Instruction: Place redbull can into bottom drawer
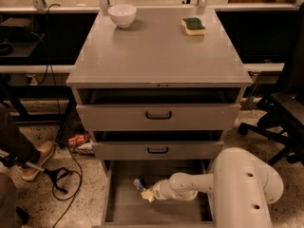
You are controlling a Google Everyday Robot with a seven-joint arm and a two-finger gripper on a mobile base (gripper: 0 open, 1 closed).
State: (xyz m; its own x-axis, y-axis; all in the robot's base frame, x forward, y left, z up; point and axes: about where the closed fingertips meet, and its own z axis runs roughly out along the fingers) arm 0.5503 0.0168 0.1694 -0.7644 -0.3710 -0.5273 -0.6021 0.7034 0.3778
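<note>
The bottom drawer [124,208] is pulled out under the grey cabinet, showing its flat grey floor. The redbull can [139,183], silver and blue, is low inside the drawer at its middle left. My gripper [147,193] reaches into the drawer from the right, with its tip right at the can. The white arm comes in from the lower right and hides the drawer's right part. Part of the can is hidden behind the gripper.
A white bowl [122,14] and a green and yellow sponge [193,25] sit on the cabinet top [156,51]. The two upper drawers [158,116] stand slightly open. A person's foot [38,158] and cables lie on the floor at left. An office chair [280,113] stands at right.
</note>
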